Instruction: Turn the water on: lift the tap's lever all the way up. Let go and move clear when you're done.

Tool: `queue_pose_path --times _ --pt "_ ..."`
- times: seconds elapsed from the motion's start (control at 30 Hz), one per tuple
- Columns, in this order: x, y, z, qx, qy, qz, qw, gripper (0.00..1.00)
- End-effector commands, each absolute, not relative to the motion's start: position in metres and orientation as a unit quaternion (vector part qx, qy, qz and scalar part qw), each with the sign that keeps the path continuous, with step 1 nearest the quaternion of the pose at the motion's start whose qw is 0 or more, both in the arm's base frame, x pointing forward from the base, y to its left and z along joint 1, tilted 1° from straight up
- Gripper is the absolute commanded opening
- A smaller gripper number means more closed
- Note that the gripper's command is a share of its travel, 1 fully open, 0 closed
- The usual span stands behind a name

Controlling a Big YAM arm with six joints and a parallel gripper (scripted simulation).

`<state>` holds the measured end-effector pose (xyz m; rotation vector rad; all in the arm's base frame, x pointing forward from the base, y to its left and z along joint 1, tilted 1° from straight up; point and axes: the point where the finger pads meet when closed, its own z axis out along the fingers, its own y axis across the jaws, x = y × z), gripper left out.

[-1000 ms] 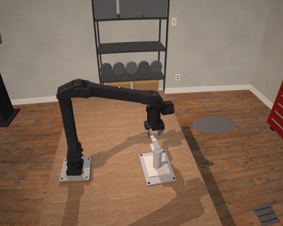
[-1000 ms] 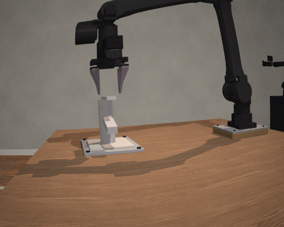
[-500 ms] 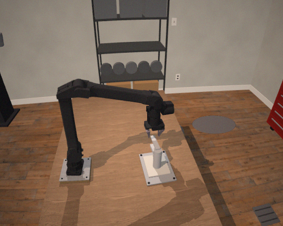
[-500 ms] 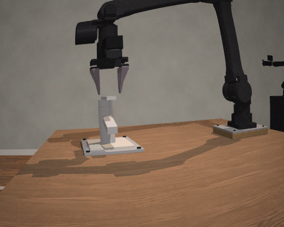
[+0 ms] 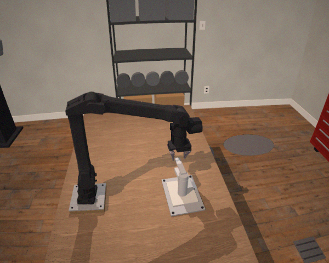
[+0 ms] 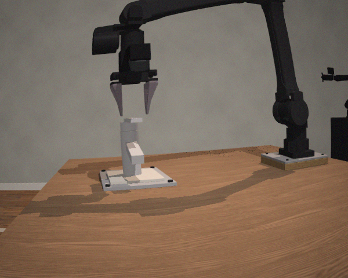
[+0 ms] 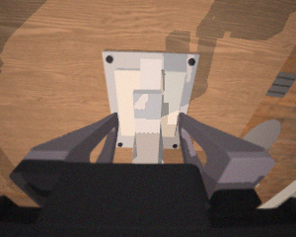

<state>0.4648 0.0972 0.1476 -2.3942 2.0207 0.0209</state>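
Seeing the gripper (image 6: 133, 113) pointing straight down just above the tap (image 6: 130, 149), clear of it. Fingers (image 6: 118, 97) are parted about halfway, holding nothing, straddling the line of the lever (image 6: 133, 120) without touching. I read the lever as lying flat on top of the tap. Tap stands upright on its grey plate (image 6: 165, 182) on the worktop (image 6: 228, 215), well apart from the arm's base (image 6: 321, 156).

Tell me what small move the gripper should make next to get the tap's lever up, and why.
Probably a short move straight down. The gripper hangs open just above the tap, fingertips apart from the lever and holding nothing. The wrist view shows the lever between the two fingers, so lowering should bring them around it before any lift.
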Motion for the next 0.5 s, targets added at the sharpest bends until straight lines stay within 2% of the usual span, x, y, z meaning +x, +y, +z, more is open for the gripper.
queue_pose_path --times 0.0,0.47 --pt "0.4701 0.1035 0.1487 -0.768 0.641 0.007 0.007 0.60" --pt "0.4682 0.1032 0.1427 -0.768 0.641 0.008 0.005 0.60"
